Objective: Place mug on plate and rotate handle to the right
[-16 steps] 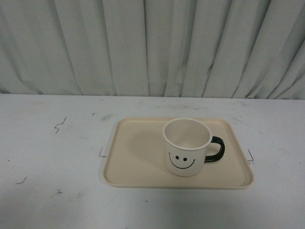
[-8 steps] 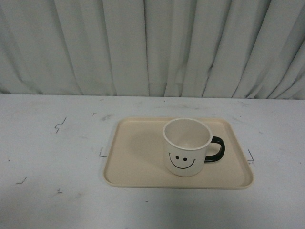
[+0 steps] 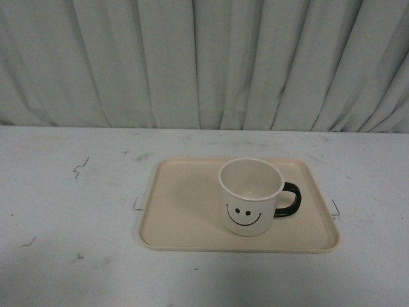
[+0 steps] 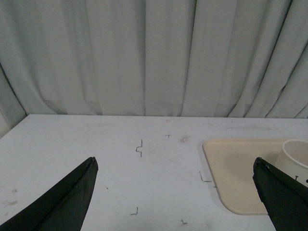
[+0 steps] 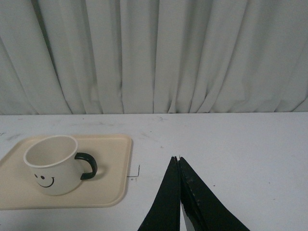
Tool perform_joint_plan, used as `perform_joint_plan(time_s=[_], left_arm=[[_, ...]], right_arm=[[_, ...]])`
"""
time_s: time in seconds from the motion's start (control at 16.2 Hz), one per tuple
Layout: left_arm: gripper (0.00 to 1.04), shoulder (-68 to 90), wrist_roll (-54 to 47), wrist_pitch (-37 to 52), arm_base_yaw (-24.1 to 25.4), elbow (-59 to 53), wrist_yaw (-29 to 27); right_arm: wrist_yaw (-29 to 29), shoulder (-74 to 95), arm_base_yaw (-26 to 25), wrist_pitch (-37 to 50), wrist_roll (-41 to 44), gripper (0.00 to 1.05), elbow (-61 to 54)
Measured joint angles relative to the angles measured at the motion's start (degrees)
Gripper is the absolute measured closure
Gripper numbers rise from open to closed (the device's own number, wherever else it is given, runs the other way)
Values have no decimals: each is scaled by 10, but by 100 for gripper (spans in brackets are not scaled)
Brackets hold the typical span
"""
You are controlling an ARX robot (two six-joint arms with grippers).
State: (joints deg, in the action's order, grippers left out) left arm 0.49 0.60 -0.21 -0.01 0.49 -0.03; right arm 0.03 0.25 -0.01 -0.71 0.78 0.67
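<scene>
A: Start with the mug (image 3: 250,197). Where do you see it?

B: You have it upright on the plate (image 3: 185,217), right of the plate's middle in the front view. Smiley print faces the camera. The handle (image 3: 291,201) points to the robot's right, over the plate's right part, inside the rim.

A: And the plate itself?

B: Flat on the white tabletop (image 3: 70,211), long side across your view. Small dark corner marks sit on the tabletop just beside its left and right edges. Grey pleated curtain (image 3: 204,64) closes off the back.

A: Arms?

B: Neither shows in the front view. From the left wrist you see the left gripper (image 4: 175,192) spread wide, its two dark fingers at opposite edges of the picture, nothing between them but bare tabletop and the plate's left part; a slice of the mug lies past one finger. From the right wrist you see the right gripper (image 5: 179,160) pinched together, fingertips meeting, nothing held.

A: Either one touching the mug?

B: No. The right gripper's tips are over bare tabletop, clear of the plate's edge, with the mug well apart.
</scene>
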Motion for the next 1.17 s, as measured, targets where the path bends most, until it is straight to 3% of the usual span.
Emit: perform_joint_plan(time_s=[0.25,0.74,0.8,1.17], left_arm=[[7,0,0,0,0,0,0],[7,0,0,0,0,0,0],[7,0,0,0,0,0,0],[7,0,0,0,0,0,0]], right_arm=[[0,0,0,5,0,99,0],[0,0,0,5,0,68,0],[0,0,0,5,0,47,0],[0,0,0,5,0,5,0]])
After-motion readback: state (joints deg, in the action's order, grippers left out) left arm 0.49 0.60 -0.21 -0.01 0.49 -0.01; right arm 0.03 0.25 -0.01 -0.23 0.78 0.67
